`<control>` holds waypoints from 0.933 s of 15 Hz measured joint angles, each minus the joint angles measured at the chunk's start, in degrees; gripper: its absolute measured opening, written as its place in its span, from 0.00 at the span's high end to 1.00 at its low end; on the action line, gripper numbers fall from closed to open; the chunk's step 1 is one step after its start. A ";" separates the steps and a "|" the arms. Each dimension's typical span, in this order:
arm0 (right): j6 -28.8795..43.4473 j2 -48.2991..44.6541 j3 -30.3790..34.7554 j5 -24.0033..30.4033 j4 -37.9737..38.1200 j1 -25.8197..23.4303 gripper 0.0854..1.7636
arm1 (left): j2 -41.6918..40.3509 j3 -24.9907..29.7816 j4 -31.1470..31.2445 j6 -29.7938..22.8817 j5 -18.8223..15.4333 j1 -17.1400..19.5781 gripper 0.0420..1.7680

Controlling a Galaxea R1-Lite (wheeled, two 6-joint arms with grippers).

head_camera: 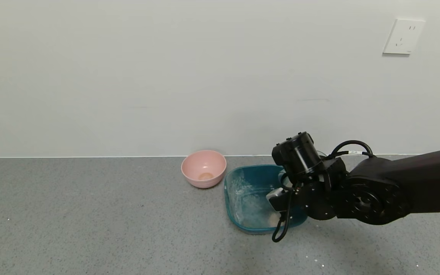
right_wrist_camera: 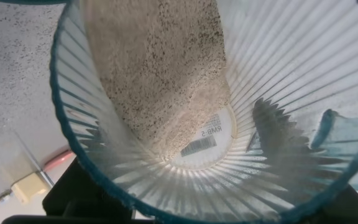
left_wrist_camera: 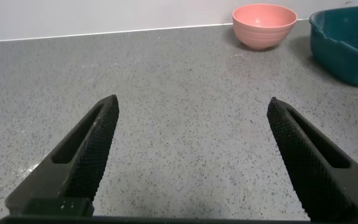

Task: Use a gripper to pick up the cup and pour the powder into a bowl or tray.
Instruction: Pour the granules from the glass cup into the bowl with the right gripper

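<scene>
My right gripper (head_camera: 288,184) is over the teal-blue basin (head_camera: 229,198), mostly hidden behind its black wrist (head_camera: 298,154). It is shut on the ribbed translucent cup (right_wrist_camera: 166,180), which is tipped. Only a sliver of the cup's rim (head_camera: 282,178) shows in the head view. Beige powder (right_wrist_camera: 160,81) lies along the cup's inner wall down to its base. The basin's inside has a white dusting and a small pale mound (head_camera: 272,218) near its front edge. My left gripper (left_wrist_camera: 193,109) is open and empty above the bare grey counter, out of the head view.
A pink bowl (head_camera: 203,168) stands just left of the basin near the wall; it also shows in the left wrist view (left_wrist_camera: 265,25), next to the basin (left_wrist_camera: 344,50). The white wall runs along the counter's back edge. A few white specks (head_camera: 315,261) lie on the counter.
</scene>
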 joint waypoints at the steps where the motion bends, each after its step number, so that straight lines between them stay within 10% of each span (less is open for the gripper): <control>1: -0.60 0.00 0.09 0.00 0.00 0.00 0.27 | 0.00 0.00 0.00 0.00 0.00 0.00 0.03; 14: -0.28 -1.23 0.39 0.67 -0.74 -0.35 0.27 | 0.00 0.00 0.00 -0.02 -0.02 0.00 0.03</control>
